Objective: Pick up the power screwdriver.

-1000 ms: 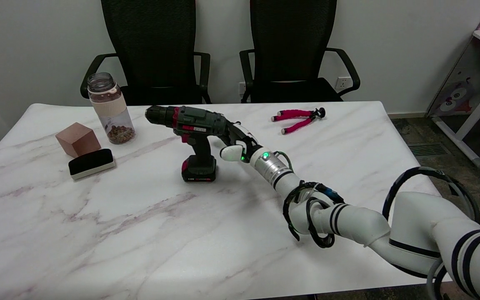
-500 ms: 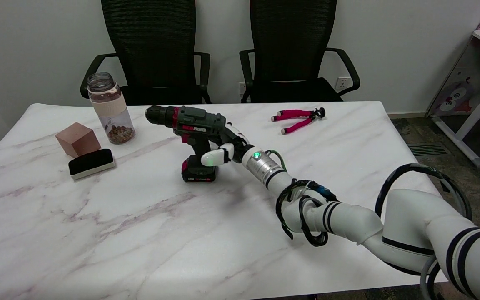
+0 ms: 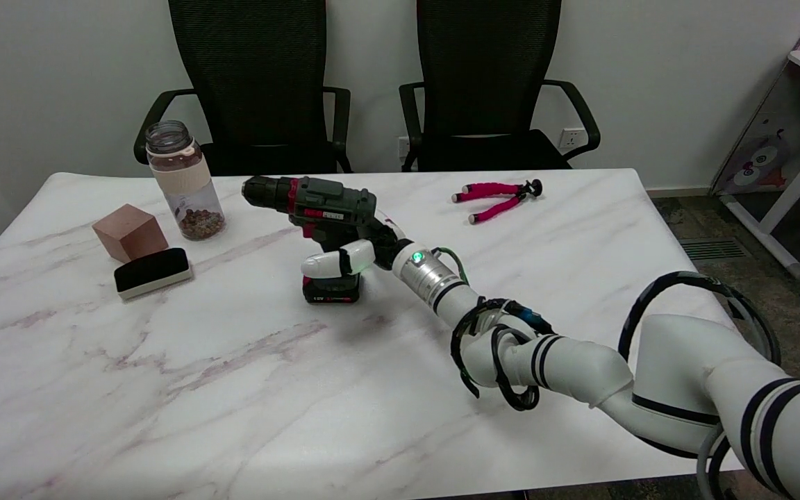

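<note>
- The power screwdriver [image 3: 320, 208] stands upright on its battery base on the table [image 3: 233, 389].
- The right hand [image 3: 362, 251] wraps around its handle — a white finger [image 3: 330, 262] crosses the front.

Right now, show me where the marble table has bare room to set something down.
The widest bare stretch of the white marble table is the near half, in front of the black eraser and the green-and-black power screwdriver. Crowded: the far left, with copper cube and clear jar, and around the right hand.
</note>
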Motion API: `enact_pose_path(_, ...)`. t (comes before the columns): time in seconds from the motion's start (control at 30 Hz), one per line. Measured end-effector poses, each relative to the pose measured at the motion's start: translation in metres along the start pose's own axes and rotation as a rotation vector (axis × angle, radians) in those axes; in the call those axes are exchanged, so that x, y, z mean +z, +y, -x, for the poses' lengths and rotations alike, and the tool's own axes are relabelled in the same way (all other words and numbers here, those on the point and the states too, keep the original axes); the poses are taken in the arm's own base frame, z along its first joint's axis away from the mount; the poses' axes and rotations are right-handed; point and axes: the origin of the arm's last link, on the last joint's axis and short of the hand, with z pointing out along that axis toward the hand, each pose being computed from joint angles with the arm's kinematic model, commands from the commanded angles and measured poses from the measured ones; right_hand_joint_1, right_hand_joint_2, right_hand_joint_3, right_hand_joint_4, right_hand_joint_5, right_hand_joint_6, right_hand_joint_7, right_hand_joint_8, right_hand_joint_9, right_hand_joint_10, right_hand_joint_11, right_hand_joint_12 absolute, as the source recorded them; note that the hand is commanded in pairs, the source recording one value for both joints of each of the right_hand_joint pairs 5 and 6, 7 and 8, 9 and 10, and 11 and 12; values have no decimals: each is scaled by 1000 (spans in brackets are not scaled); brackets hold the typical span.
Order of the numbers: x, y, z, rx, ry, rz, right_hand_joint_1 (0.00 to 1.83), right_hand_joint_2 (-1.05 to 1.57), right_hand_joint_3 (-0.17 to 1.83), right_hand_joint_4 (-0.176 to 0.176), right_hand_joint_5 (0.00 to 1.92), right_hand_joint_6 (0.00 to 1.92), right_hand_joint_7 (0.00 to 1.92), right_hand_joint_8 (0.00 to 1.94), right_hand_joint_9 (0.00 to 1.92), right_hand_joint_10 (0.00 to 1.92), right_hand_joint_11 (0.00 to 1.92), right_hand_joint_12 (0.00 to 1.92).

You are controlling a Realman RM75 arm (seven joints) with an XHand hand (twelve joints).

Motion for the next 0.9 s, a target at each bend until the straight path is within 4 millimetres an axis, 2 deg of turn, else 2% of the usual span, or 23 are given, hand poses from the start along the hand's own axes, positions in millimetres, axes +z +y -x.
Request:
enact_pose_path(0.2, 1, -2, 4, 3, -8, -7, 1260, -87, 652, 101, 34, 34, 34, 34, 720, 720, 500, 500)
enact_pose_path(0.57, 1, -5, 14, 22, -25, -18, 1252, -51, 702, 112, 69, 69, 69, 69, 747, 747, 518, 518)
enact_pose_path(0.9, 0, -6, 19, 37, -33, -25, 1279, -42, 786, 122, 121, 121, 121, 121, 854, 854, 623, 623)
